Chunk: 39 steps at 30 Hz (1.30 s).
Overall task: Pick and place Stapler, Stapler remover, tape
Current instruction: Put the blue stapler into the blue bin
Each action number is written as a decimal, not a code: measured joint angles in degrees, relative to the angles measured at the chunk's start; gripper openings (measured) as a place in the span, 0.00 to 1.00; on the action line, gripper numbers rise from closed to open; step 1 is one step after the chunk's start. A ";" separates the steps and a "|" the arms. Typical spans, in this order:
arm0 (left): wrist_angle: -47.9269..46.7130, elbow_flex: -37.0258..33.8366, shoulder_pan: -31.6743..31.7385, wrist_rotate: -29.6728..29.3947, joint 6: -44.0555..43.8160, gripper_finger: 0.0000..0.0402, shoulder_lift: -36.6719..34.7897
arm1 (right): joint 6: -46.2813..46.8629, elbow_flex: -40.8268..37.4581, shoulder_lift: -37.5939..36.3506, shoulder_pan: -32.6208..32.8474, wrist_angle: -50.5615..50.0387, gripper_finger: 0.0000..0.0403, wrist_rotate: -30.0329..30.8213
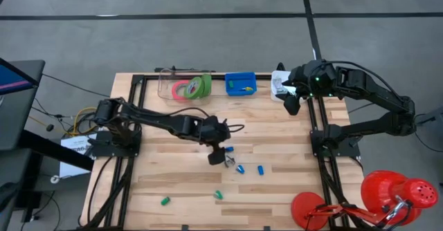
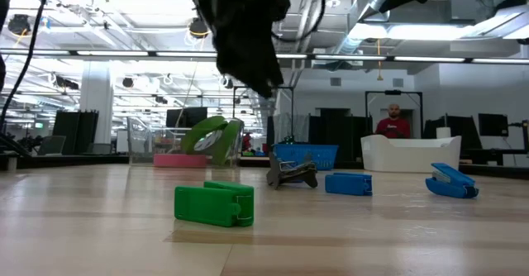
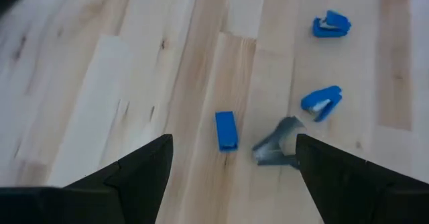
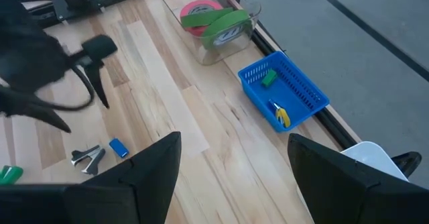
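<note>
The left gripper [image 1: 219, 155], fingers [image 3: 137, 174] apart and empty, hangs over the surface [image 1: 173, 182] just above the stapler remover [image 3: 275, 143] and a blue stapler [image 3: 226, 130], while the tape [image 1: 192, 88] sits in a clear bin [image 1: 166, 86] and the right gripper [image 1: 291, 101] waits, fingers apart, by the far right edge.

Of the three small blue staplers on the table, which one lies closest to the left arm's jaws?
The plain rectangular blue stapler, lying beside the grey staple remover under the open left gripper. The other two staplers lie farther out, beyond the remover.
</note>
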 joint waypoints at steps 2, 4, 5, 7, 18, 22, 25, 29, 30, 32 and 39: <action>0.66 0.15 -0.01 0.00 -0.17 0.76 1.62 | -0.01 0.00 0.02 0.00 -0.04 0.66 0.00; 0.68 0.15 -0.28 0.01 -0.45 0.76 3.09 | -0.01 0.00 0.00 0.00 -0.05 0.66 0.01; 0.82 0.19 -0.40 0.01 -0.46 0.76 4.04 | 0.01 0.00 0.00 0.00 -0.10 0.66 0.01; 0.14 0.17 -0.42 0.03 -0.55 0.76 5.68 | 0.00 0.00 0.02 0.00 -0.27 0.66 0.01; 0.78 0.17 -0.04 -0.56 -4.01 0.76 10.48 | 0.16 0.00 0.00 0.00 -1.33 0.66 0.02; 1.31 0.17 -0.07 -0.73 -5.56 0.76 11.02 | 0.16 0.00 0.02 0.00 -1.68 0.66 0.02; 1.89 0.17 -0.02 -1.96 -5.58 0.76 11.00 | 0.15 0.00 0.02 0.00 -1.64 0.66 0.04; 3.05 0.17 -0.02 -3.35 -5.57 0.76 11.00 | 0.15 0.00 0.00 0.00 -1.59 0.66 0.04; 3.53 0.17 -0.02 -3.42 -5.56 0.76 11.00 | 0.14 0.00 0.01 0.00 -1.61 0.66 0.04; 5.13 0.17 -0.07 -3.40 -4.97 0.76 11.00 | 0.15 0.00 0.00 0.00 -1.61 0.66 0.04; 7.83 0.10 -0.44 -3.52 -4.50 0.76 11.96 | 0.14 0.00 0.00 0.00 -1.68 0.66 0.04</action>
